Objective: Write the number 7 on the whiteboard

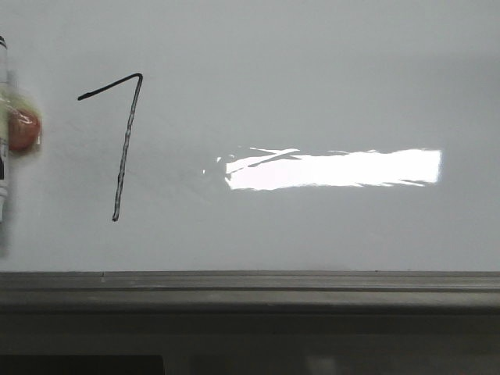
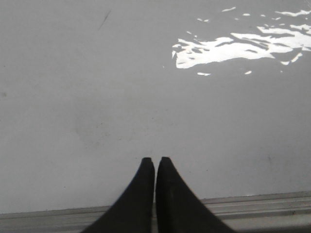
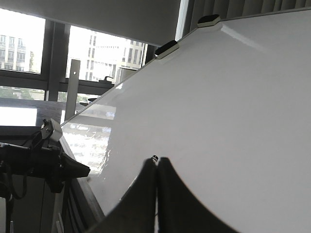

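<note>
The number 7 (image 1: 127, 148) is drawn in thin black marker on the left part of the whiteboard (image 1: 312, 78), with a slanted top stroke and a long wobbly down stroke. My left gripper (image 2: 155, 160) is shut and empty, its tips over the bare whiteboard (image 2: 73, 121) just above the ledge. My right gripper (image 3: 158, 160) is shut and empty; a marker's small dark tip (image 3: 154, 157) peeks out from behind the fingertips, close to the whiteboard (image 3: 233, 97). Neither gripper shows clearly in the front view.
A dark grey ledge (image 1: 250, 289) runs along the board's lower edge. A bright rectangular glare (image 1: 336, 168) lies right of the figure. A blurred white stick with a red blob (image 1: 19, 129) sits at the left edge. Black clips (image 3: 166, 48) hold the board's top; dark gear (image 3: 48, 165) stands beside it.
</note>
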